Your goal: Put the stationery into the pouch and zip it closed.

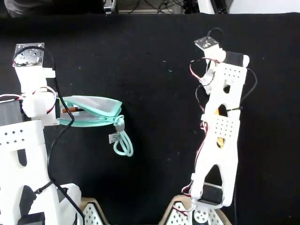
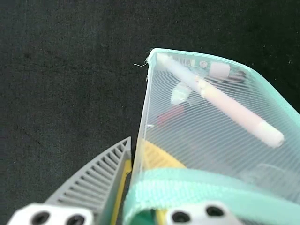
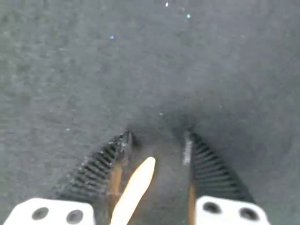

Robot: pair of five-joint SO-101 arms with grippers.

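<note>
As the left claw (image 1: 63,116) pinches its end, pouch (image 1: 95,108) — pens (image 2: 225,105) inside.

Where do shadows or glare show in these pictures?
Right wrist view: dark shadow on the black cloth just ahead of the right gripper. Left wrist view: pouch unevenly lit, pen showing through, some glare. High view: no distinct shadows.

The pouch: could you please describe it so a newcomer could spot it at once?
On the black table, look at the left gripper, which clamps one end of it. The pouch is translucent with pens inside; its mint-green trim and looped zip cord set it apart from the white arms.
</note>
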